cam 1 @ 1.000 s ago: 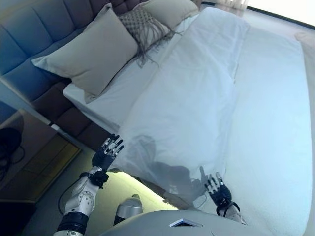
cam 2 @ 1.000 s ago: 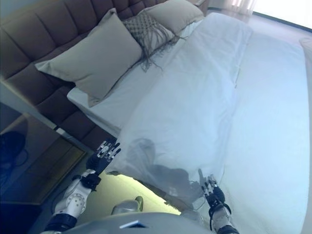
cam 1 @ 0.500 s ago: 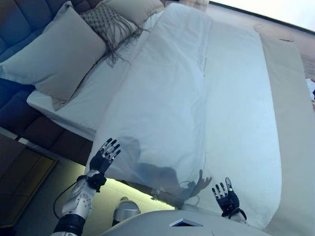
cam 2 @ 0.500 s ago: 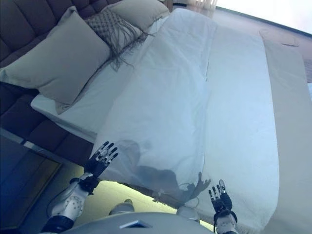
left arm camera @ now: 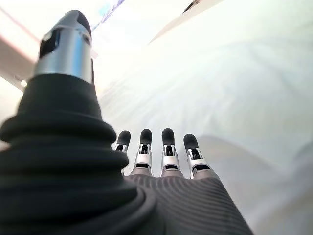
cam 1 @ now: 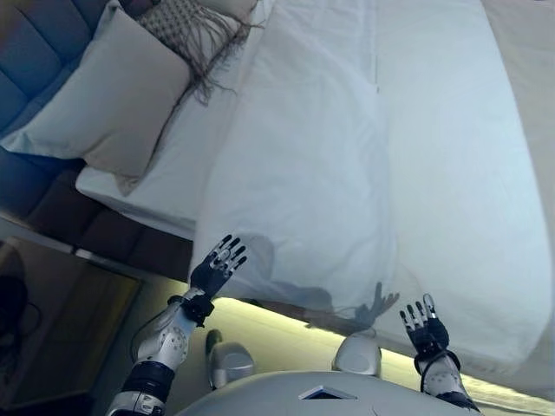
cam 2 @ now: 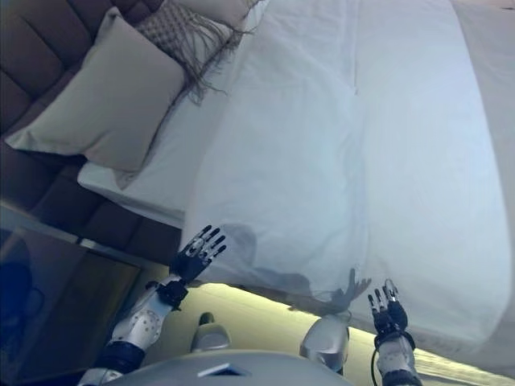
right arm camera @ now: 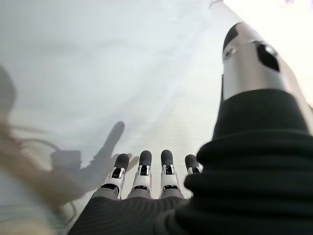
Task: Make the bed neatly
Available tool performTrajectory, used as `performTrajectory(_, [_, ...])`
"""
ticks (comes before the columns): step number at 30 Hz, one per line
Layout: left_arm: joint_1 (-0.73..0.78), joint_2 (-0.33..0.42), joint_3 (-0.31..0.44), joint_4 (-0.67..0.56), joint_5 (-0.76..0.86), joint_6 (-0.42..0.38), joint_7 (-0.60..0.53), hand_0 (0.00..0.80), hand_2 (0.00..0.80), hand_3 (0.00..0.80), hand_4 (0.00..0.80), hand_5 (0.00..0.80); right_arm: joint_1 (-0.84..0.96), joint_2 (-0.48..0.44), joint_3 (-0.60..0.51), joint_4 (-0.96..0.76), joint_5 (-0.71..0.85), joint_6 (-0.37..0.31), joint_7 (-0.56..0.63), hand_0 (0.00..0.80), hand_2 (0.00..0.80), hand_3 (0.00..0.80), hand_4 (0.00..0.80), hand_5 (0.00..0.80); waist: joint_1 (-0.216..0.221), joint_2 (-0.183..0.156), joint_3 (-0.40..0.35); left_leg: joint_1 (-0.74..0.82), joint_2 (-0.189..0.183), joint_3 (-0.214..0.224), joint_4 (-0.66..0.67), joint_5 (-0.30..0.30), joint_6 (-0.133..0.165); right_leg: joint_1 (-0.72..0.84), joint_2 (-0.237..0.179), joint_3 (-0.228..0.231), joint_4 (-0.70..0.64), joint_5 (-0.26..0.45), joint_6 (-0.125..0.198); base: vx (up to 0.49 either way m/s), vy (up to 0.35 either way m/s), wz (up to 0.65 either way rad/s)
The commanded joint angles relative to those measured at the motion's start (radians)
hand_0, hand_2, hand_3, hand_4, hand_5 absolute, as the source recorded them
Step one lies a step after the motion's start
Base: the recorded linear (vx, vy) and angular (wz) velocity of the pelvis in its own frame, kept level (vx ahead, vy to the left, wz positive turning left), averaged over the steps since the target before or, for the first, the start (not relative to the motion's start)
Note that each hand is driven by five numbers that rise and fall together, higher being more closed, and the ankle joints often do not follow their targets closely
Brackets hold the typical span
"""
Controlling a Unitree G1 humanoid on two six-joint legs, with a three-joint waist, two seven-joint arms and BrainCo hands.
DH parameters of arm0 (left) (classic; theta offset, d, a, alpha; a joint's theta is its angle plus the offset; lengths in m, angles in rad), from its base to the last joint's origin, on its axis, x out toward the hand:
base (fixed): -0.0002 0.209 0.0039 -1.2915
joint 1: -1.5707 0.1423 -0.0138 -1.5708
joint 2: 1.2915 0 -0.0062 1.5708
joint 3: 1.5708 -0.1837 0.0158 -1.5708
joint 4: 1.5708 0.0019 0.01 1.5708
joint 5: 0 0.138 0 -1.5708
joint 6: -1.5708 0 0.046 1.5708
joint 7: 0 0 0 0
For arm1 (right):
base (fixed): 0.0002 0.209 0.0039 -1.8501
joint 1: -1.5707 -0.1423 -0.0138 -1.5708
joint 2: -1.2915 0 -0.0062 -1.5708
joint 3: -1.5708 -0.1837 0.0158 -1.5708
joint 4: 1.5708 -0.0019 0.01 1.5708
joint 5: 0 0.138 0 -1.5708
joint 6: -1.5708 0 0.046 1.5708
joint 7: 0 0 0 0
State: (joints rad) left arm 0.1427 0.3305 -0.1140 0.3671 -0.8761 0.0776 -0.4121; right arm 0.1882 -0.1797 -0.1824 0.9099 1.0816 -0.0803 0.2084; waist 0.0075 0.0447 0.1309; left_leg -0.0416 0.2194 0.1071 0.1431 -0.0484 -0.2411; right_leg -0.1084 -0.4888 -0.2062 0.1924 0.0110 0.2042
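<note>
A white duvet (cam 1: 303, 165) lies folded in a band across the bed, over a white sheet (cam 1: 460, 173). Its near edge hangs over the bed's side. My left hand (cam 1: 217, 270) is open with fingers spread, held just off the duvet's near left corner and touching nothing. Down at the lower right, my right hand (cam 1: 427, 331) is open too, in front of the sheet's hanging edge. Both wrist views show straight fingers (left arm camera: 166, 149) with white cloth (right arm camera: 98, 73) beyond them.
A large beige pillow (cam 1: 104, 95) leans on the padded headboard (cam 1: 30, 61) at the left. Behind it sit a fringed grey cushion (cam 1: 195, 26) and another pillow. A dark nightstand (cam 1: 52, 321) stands at the lower left. A lit strip runs under the bed's edge (cam 1: 277, 316).
The camera has swung, so the whole bed has shifted in the picture. Both hands stay open with fingers spread, the right one now a little higher, the left one still beside the duvet's corner.
</note>
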Motion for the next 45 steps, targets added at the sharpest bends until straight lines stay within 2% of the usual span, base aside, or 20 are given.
performTrajectory(1, [0.021,0.049,0.065,-0.12,0.003,-0.041,-0.028,0.0,0.0,0.0,0.0,0.0,-0.007,-0.006,0.007,-0.11,0.045,0.05,0.023,0.0,0.0,0.0,0.0,0.0,0.019,0.036,-0.032,-0.029,0.071,-0.068,-0.108,0.15,0.082,0.039,0.002,0.068,0.099,-0.039,0.024,0.036,0.065,-0.06])
performTrajectory(4, [0.016,0.06,0.066,-0.119,-0.001,-0.064,-0.023,0.0,0.0,0.0,0.0,0.0,-0.001,0.0,0.018,-0.111,0.05,0.057,0.04,0.0,0.0,0.0,0.0,0.0,0.022,0.031,-0.031,-0.038,0.077,-0.073,-0.112,0.157,0.08,0.045,0.009,0.058,0.088,-0.037,0.025,0.014,0.03,0.13])
performTrajectory(6, [0.012,0.045,0.055,-0.104,-0.022,-0.101,-0.009,0.0,0.0,0.0,0.0,0.0,-0.023,-0.035,0.081,-0.118,-0.026,0.086,0.055,0.0,0.0,0.0,0.0,0.0,0.041,0.023,-0.009,-0.058,0.127,-0.102,-0.108,0.177,0.057,0.058,0.04,0.051,0.067,-0.045,0.03,0.1,0.222,0.51])
performTrajectory(8, [0.021,0.037,0.048,-0.096,-0.009,-0.121,-0.012,0.0,0.0,0.0,0.0,0.0,-0.019,-0.047,0.102,-0.146,-0.008,0.067,0.044,0.0,0.0,0.0,0.0,0.0,0.05,0.015,-0.005,-0.075,0.126,-0.115,-0.079,0.164,0.054,0.072,0.04,0.047,0.043,-0.033,0.038,0.075,0.21,0.0])
performTrajectory(10, [0.028,0.043,0.054,-0.101,0.037,-0.127,-0.03,0.0,0.0,0.0,0.0,0.0,-0.007,-0.054,0.088,-0.158,0.043,0.048,0.046,0.0,0.0,0.0,0.0,0.0,0.062,0.001,-0.004,-0.095,0.105,-0.131,-0.032,0.127,0.059,0.081,0.021,0.046,0.015,0.001,0.048,0.058,0.157,0.02])
performTrajectory(13, [0.032,0.061,0.063,-0.1,0.117,-0.135,-0.029,0.0,0.0,0.0,0.0,0.0,-0.001,-0.042,0.057,-0.156,0.056,0.01,0.053,0.0,0.0,0.0,0.0,0.0,0.071,-0.015,-0.008,-0.108,0.059,-0.124,0.025,0.076,0.079,0.1,-0.018,0.047,-0.029,0.067,0.058,0.083,0.172,0.1])
performTrajectory(15, [0.041,0.082,0.072,-0.103,0.173,-0.154,-0.001,0.0,0.0,0.0,0.0,0.0,-0.007,-0.034,0.048,-0.171,0.037,0.008,0.035,0.0,0.0,0.0,0.0,0.0,0.087,-0.027,-0.016,-0.101,0.024,-0.079,0.057,0.039,0.101,0.103,-0.043,-0.006,-0.038,0.122,0.058,0.107,0.187,0.0])
performTrajectory(16, [0.052,0.082,0.086,-0.105,0.2,-0.17,0.039,0.0,0.0,0.0,0.0,0.0,-0.028,-0.028,0.053,-0.176,0.016,0.021,0.021,0.0,0.0,0.0,0.0,0.0,0.096,-0.032,-0.018,-0.078,0.007,-0.048,0.059,0.012,0.118,0.074,-0.039,-0.036,0.002,0.133,0.057,0.085,0.169,-0.13])
performTrajectory(18, [0.059,0.088,0.079,-0.107,0.236,-0.191,0.091,0.0,0.0,0.0,0.0,0.0,-0.043,-0.016,0.056,-0.181,0.029,0.02,-0.001,0.0,0.0,0.0,0.0,0.0,0.093,-0.036,-0.024,-0.055,-0.014,-0.024,0.043,-0.001,0.138,0.034,0.003,-0.022,0.046,0.09,0.045,0.05,0.097,-0.73])
performTrajectory(21, [0.045,0.086,0.051,-0.058,0.244,-0.247,0.175,0.0,0.0,0.0,0.0,0.0,-0.029,0.0,0.071,-0.169,0.046,0.027,0.048,0.0,0.0,0.0,0.0,0.0,0.078,-0.046,-0.042,-0.037,-0.033,0.005,-0.005,0.018,0.155,0.028,0.148,-0.065,0.033,-0.017,0.005,0.029,-0.08,-0.88])
performTrajectory(22, [0.035,0.081,0.04,-0.044,0.239,-0.255,0.188,0.0,0.0,0.0,0.0,0.0,-0.023,0.0,0.078,-0.162,0.053,0.028,0.053,0.0,0.0,0.0,0.0,0.0,0.069,-0.048,-0.046,-0.038,-0.037,0.001,-0.015,0.026,0.155,0.027,0.178,-0.049,0.018,-0.026,-0.003,0.017,-0.115,-0.39])
performTrajectory(23, [0.031,0.078,0.036,-0.039,0.236,-0.256,0.191,0.0,0.0,0.0,0.0,0.0,-0.022,-0.001,0.08,-0.161,0.055,0.028,0.054,0.0,0.0,0.0,0.0,0.0,0.065,-0.048,-0.049,-0.042,-0.038,-0.002,-0.018,0.031,0.156,0.023,0.186,-0.039,0.011,-0.023,-0.006,0.035,-0.134,-0.4])
performTrajectory(24, [0.011,0.071,0.011,-0.024,0.205,-0.255,0.199,0.0,0.0,0.0,0.0,0.0,-0.006,0.001,0.08,-0.155,0.063,0.023,0.064,0.0,0.0,0.0,0.0,0.0,0.047,-0.045,-0.048,-0.051,-0.041,-0.022,-0.023,0.048,0.153,0.021,0.219,0.007,-0.005,-0.029,-0.015,0.021,-0.142,-0.36])
performTrajectory(30, [-0.03,0.022,-0.027,0.006,0.221,-0.264,0.2,0.0,0.0,0.0,0.0,0.0,-0.002,-0.013,0.11,-0.111,0.102,-0.009,0.072,0.0,0.0,0.0,0.0,0.0,0.047,-0.032,-0.046,-0.051,-0.024,-0.065,-0.072,0.107,0.121,0.085,0.291,-0.011,-0.096,-0.028,-0.062,0.024,-0.141,0.06])
performTrajectory(33, [-0.026,0.022,-0.036,0.0,0.319,-0.293,0.235,0.0,0.0,0.0,0.0,0.0,-0.005,-0.029,0.116,-0.12,0.124,-0.009,0.048,0.0,0.0,0.0,0.0,0.0,0.043,-0.034,-0.044,-0.063,-0.016,-0.079,0.003,0.095,0.113,0.091,0.296,-0.003,-0.075,-0.047,-0.083,0.048,-0.035,0.25])
performTrajectory(35, [-0.014,0.048,-0.045,-0.012,0.463,-0.349,0.289,0.0,0.0,0.0,0.0,0.0,-0.009,-0.043,0.12,-0.133,0.128,-0.008,0.043,0.0,0.0,0.0,0.0,0.0,0.048,-0.026,-0.029,-0.089,-0.015,-0.118,0.073,0.112,0.11,0.098,0.31,0.012,-0.061,-0.062,-0.099,0.05,0.01,0.1])
performTrajectory(37, [-0.017,0.071,-0.062,-0.021,0.59,-0.384,0.349,0.0,0.0,0.0,0.0,0.0,-0.017,-0.057,0.131,-0.153,0.151,-0.013,0.025,0.0,0.0,0.0,0.0,0.0,0.049,-0.012,-0.023,-0.083,-0.003,-0.126,0.021,0.129,0.111,0.094,0.313,0.018,-0.044,-0.073,-0.098,0.021,0.13,0.06])
performTrajectory(38, [-0.057,0.103,-0.093,-0.024,0.67,-0.399,0.417,0.0,0.0,0.0,0.0,0.0,-0.038,-0.069,0.131,-0.17,0.168,-0.025,0.01,0.0,0.0,0.0,0.0,0.0,0.045,0.003,-0.01,-0.1,0.007,-0.139,-0.007,0.168,0.104,0.082,0.306,0.021,-0.029,-0.085,-0.093,-0.071,0.238,0.15])
performTrajectory(40, [-0.121,0.12,-0.123,0.021,0.805,-0.437,0.518,0.0,0.0,0.0,0.0,0.0,-0.073,-0.082,0.134,-0.156,0.168,-0.038,0.006,0.0,0.0,0.0,0.0,0.0,0.035,0.014,0.003,-0.109,0.004,-0.148,-0.026,0.146,0.101,0.051,0.279,0.032,-0.004,-0.093,-0.078,-0.076,0.252,0.18])
performTrajectory(45, [-0.203,0.144,-0.175,0.051,1.053,-0.434,0.72,0.0,0.0,0.0,0.0,0.0,-0.142,-0.085,0.142,-0.093,0.146,-0.043,0.012,0.0,0.0,0.0,0.0,0.0,0.021,0.009,0.024,-0.124,-0.012,-0.096,-0.021,0.099,0.097,0.0,0.212,0.038,-0.01,-0.048,-0.026,-0.012,0.166,-0.16])
